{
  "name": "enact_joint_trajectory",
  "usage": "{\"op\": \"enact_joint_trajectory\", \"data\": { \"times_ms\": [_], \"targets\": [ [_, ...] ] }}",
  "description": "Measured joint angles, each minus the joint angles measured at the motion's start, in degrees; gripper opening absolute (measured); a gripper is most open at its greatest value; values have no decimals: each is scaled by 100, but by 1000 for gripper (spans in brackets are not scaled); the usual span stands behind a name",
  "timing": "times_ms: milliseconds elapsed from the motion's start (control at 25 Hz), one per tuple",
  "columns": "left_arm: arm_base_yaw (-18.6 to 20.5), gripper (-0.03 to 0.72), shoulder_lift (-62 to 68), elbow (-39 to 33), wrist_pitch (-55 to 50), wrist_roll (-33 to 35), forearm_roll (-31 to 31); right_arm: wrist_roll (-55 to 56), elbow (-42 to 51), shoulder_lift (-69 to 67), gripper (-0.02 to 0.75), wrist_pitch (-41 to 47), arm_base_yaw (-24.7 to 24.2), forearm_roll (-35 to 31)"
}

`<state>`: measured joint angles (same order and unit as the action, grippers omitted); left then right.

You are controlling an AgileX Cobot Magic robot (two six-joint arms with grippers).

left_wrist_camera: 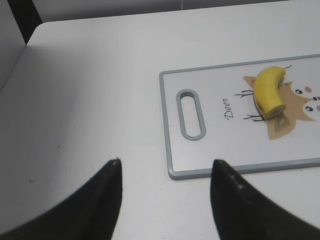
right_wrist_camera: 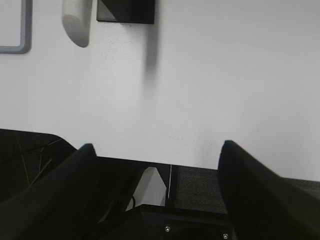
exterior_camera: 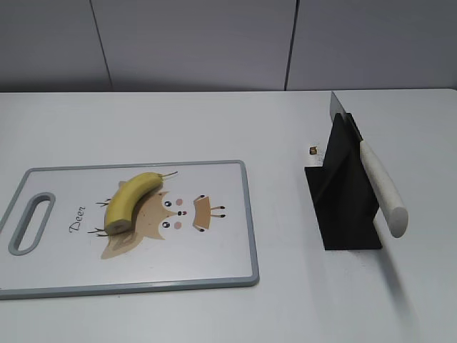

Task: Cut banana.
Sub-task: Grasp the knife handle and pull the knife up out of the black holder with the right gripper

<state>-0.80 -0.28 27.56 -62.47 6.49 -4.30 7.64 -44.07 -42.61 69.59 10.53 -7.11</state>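
1. The banana (exterior_camera: 132, 201) lies on the cutting board (exterior_camera: 214, 275), which sits toward the left side of the desk (exterior_camera: 285, 128), nearer its front edge than its back edge. The fruit rests over the deer print (exterior_camera: 182, 214), near the middle of the board.

2. Its long axis runs on a slant: the thin stem tip points toward the back right of the desk, the blunt cut end toward the front left corner. No loose slice shows on the board.

3. The left gripper (left_wrist_camera: 165, 172) hangs over bare desk off the slot end of the board, its jaws spread wide and holding nothing. From it the banana (left_wrist_camera: 270, 91) lies ahead and to the right, past the slot, well apart from the fingertips.

4. The right gripper (right_wrist_camera: 157, 150) is likewise wide and empty, hanging near the front edge on the right side of the desk. The knife (exterior_camera: 375, 179) leans in a black stand (exterior_camera: 343, 207) on the right half of the desk, handle end toward the front edge. In the right wrist view the handle end (right_wrist_camera: 76, 22) lies ahead and to the left, well apart.

5. Judgement: the left arm is nearer the banana, so it would steady the fruit; the right arm is nearer the knife and would have to fetch it first. The cut would probably go across that slanted axis.
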Motion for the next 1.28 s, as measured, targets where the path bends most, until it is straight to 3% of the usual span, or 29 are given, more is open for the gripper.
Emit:
{"op": "enact_joint_trajectory", "data": {
  "times_ms": [360,960,1280],
  "targets": [
    [0,551,0,0,0,0,0,247,-918,-1235,562,5,1032,-19],
    [0,551,0,0,0,0,0,289,-2220,-3484,562,-10,1093,-339],
    [0,551,0,0,0,0,0,320,-2507,-4545,562,-10,1204,-193]
  ]
}}
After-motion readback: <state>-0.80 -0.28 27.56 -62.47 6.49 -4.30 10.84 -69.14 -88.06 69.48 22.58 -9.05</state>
